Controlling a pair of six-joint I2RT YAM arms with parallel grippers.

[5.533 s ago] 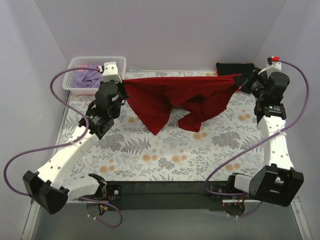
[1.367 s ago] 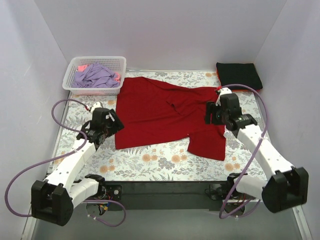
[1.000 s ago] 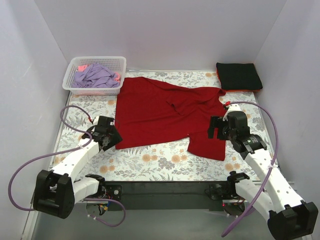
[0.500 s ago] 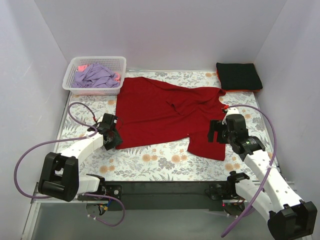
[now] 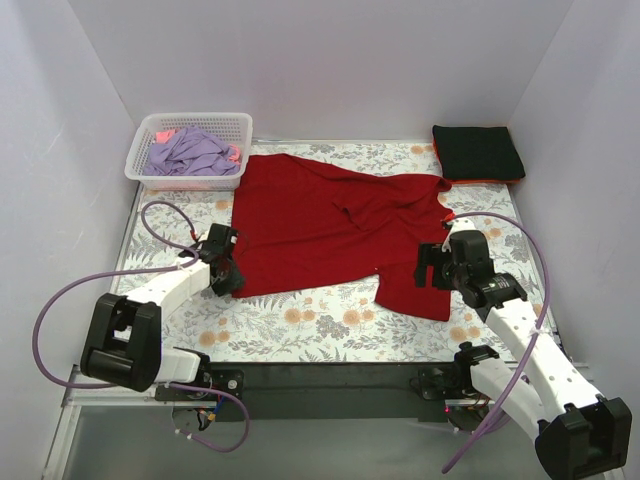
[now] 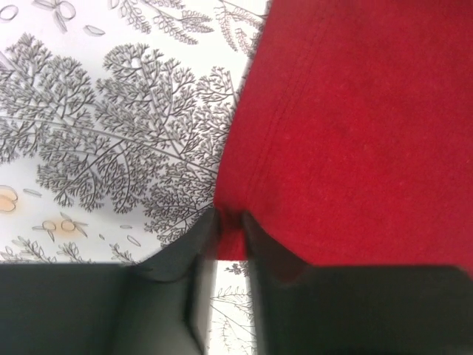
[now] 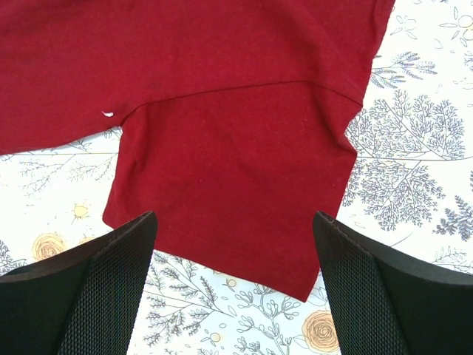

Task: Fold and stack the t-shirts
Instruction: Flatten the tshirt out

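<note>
A deep-red t-shirt (image 5: 320,225) lies spread on the floral table cloth, one sleeve (image 7: 236,200) pointing toward the near right. My left gripper (image 5: 228,275) sits at the shirt's near-left corner; in the left wrist view its jaws are shut on that red corner (image 6: 231,235). My right gripper (image 5: 437,268) hovers over the sleeve, and its black mesh fingers (image 7: 96,281) stand wide apart with nothing between them. A folded black t-shirt (image 5: 478,152) lies at the far right corner with an orange-red edge under it. Lavender and pink t-shirts (image 5: 188,152) fill the basket.
The white lattice basket (image 5: 150,128) stands at the far left corner. White walls close in the table on three sides. Purple cables loop beside both arms.
The left gripper slid in to the shirt's near-left corner and closed on it. The right gripper came down over the sleeve and is now open. The shirt has been laid down on the table.
</note>
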